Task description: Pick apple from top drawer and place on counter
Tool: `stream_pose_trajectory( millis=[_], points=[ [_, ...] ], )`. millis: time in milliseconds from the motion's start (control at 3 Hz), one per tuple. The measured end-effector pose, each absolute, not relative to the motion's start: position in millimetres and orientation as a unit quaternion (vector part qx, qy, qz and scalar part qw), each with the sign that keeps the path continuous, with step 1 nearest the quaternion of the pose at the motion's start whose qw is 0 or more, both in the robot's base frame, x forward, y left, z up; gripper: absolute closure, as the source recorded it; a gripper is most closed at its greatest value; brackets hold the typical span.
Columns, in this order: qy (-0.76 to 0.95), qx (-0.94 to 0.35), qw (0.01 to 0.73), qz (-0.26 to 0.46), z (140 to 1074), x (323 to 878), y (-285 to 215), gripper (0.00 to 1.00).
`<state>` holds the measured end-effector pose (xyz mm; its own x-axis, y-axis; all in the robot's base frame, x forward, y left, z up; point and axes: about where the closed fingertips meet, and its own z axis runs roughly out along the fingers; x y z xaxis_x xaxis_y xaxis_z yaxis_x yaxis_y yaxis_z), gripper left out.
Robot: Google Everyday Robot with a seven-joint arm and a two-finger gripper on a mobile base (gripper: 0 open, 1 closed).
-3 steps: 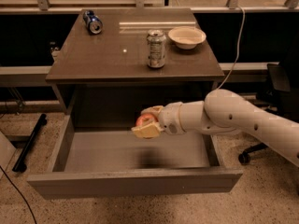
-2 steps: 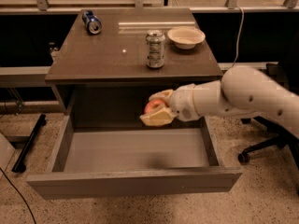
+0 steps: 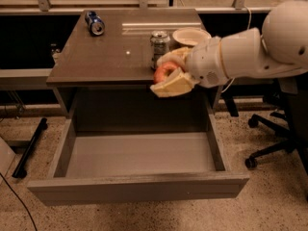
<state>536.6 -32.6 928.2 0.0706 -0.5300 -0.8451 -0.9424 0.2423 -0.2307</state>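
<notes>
My gripper [image 3: 168, 73] is shut on the apple [image 3: 164, 71], a small red one held between the pale fingers [image 3: 173, 85]. It hangs at the front edge of the dark brown counter [image 3: 106, 57], just above its surface and in front of an upright silver can [image 3: 159, 44]. The top drawer [image 3: 139, 155] stands pulled open below, its grey bottom bare. My white arm comes in from the right.
A blue can [image 3: 94, 22] lies on its side at the counter's back left. A cream bowl [image 3: 191, 36] sits at the back right, close behind my gripper. An office chair base [image 3: 274, 138] stands on the floor to the right.
My gripper has lifted the apple up and out of the drawer, rising to the counter's front edge and moving a little right.
</notes>
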Motion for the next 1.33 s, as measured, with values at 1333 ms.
stream_pose_trajectory(
  millis=[1333],
  points=[
    [0.617, -0.507, 0.519, 0.304, 938, 574, 58, 1.00]
  ],
)
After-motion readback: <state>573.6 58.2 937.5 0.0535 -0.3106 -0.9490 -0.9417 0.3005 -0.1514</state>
